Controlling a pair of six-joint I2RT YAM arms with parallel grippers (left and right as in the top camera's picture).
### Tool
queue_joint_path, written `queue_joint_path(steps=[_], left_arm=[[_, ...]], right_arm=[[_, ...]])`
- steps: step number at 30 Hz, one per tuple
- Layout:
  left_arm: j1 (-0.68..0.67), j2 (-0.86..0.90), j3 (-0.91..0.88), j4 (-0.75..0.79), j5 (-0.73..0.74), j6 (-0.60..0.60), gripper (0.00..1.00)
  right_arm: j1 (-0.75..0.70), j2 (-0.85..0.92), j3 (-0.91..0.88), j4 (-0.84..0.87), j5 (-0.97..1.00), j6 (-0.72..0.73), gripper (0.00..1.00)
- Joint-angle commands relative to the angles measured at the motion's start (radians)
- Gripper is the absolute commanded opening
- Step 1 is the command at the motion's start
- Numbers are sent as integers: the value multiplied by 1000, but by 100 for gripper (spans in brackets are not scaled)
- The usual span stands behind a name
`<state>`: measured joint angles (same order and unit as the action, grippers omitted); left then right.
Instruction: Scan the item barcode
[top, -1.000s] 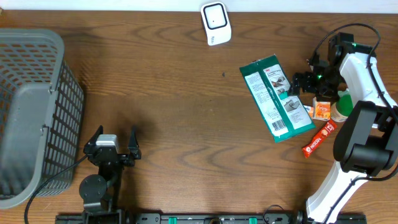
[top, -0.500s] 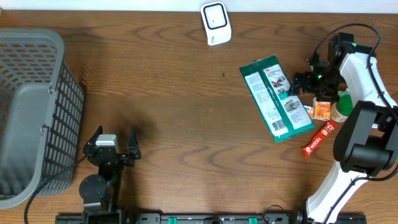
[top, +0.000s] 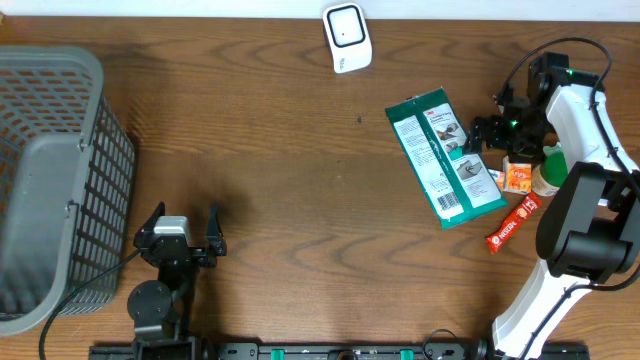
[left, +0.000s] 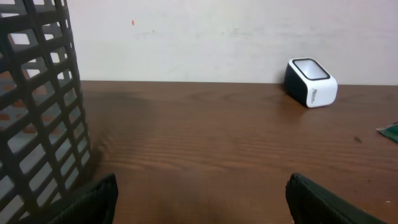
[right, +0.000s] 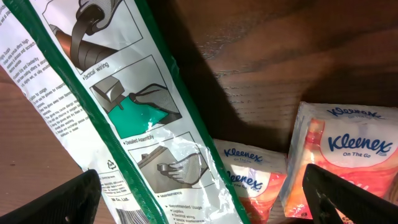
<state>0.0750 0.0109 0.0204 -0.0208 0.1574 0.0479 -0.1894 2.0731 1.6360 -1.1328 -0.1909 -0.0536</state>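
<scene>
On the table's right side, packet: green-edged flat packet (top: 444, 158) lies flat and angled, its printed instruction panels facing up (right: 124, 112).
Right gripper: right gripper (top: 487, 131) sits just at the packet's far right edge with its jaws spread wide and nothing between them; whether it touches the packet cannot be told.
Right arm: white arm rises from the near right edge, reaches to the far side, and its wrist bends left toward the packet.
Neighbouring goods: tissue packs (right: 348, 155) lie just right of the packet; red bar (top: 513, 223) lies nearer, beside the packet's near end.
Scanner: white scanner (top: 346, 37) stands at the far edge, well apart from the packet, to its left.
Left gripper: left gripper (top: 186, 218) is raised at the near left, pointing toward the far side, jaws apart and empty.
Basket: grey basket (top: 50, 180) stands just left of the left gripper.
</scene>
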Motion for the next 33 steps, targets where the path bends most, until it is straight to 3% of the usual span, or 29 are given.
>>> queue_joint_path(steps=[1,12,18,33], left_arm=[[-1,-7,-16,-32,3,-13,87],[-1,-7,-16,-32,3,-12,87],[-1,-7,-16,-32,3,-12,87],[-1,-7,-16,-32,3,-13,87]], right_arm=[[0,1,-1,0,-9,15,99],[11,53,-6,0,-8,15,99],[75,-12,-6,0,-8,15,99],[607,-491,-5,0,-8,15,99]])
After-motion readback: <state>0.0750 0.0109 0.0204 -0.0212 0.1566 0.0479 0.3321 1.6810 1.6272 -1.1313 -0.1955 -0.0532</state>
